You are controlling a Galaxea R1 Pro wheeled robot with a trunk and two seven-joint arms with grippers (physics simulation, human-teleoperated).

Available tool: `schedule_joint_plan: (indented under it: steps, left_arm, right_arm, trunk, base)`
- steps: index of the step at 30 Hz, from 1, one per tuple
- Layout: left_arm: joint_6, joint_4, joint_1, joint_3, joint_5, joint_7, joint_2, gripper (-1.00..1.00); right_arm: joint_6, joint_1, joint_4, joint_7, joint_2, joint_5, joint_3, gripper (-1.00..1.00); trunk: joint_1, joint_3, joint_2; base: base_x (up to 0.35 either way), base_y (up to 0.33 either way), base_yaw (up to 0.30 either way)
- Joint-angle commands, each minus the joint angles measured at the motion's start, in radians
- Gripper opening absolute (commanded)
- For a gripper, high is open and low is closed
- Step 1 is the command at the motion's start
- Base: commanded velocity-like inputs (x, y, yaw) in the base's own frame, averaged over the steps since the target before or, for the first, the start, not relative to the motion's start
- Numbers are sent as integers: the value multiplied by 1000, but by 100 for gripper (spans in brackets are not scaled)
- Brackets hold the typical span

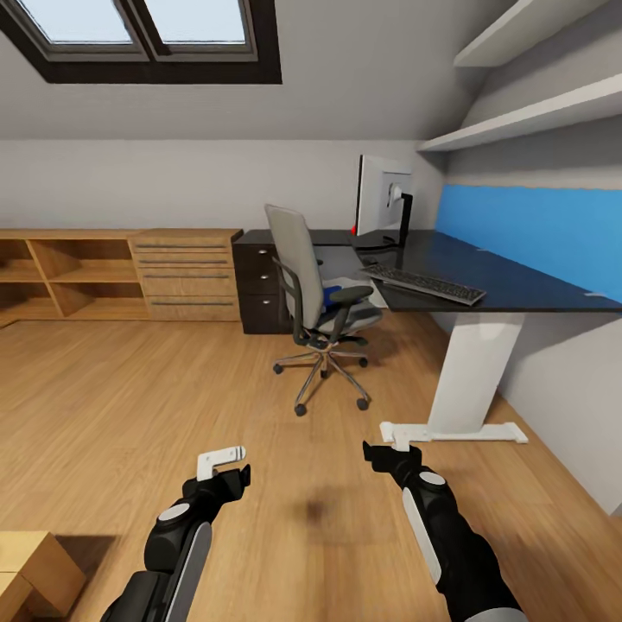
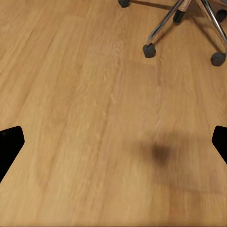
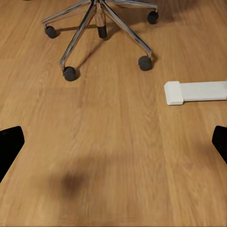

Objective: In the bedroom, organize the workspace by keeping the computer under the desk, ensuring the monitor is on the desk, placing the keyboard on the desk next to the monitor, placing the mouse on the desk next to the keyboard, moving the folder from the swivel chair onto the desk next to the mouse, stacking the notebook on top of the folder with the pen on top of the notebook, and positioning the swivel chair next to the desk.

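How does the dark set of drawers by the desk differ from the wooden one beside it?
The dark drawers look nearly black, the light-wood chest is pale wood. The dark drawers have small round knobs; the chest has long bar handles. The dark unit is narrower and sits under the desk top; the chest stands free. Both stand on the floor against the back wall.

Left wrist cam: I see wood floor (image 2: 85,118), swivel chair (image 2: 184,21) chrome legs with casters at frame edge, dark fingertips (image 2: 10,142) set wide apart, nothing between.

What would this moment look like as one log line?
phase: approaching | swivel chair: beside desk, folder on seat | keyboard, monitor: on desk | both jaws: open, empty
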Motion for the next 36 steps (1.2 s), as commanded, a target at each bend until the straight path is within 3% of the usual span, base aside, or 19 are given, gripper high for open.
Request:
schedule_joint_plan:
  steps: [1, 30, 36]
  left_arm:
    - [3, 1, 0, -1, 10, 9, 0, 100]
    - [-1, 3, 0, 0, 13, 7, 11, 100]
    - [-1, 2, 0, 1, 14, 7, 11, 100]
  right_arm:
    - [5, 0, -1, -3, -1, -1, 1, 100]
    - [-3, 3, 10, -4, -2, 4, 0, 100]
    - [-105, 3, 66, -4, -5, 7, 2, 100]
  trunk:
    - [0, -1, 0]
    - [0, -1, 0]
    - [0, -1, 0]
  base:
    - [190, 0, 1]
    - [318, 0, 0]
    - [320, 0, 0]
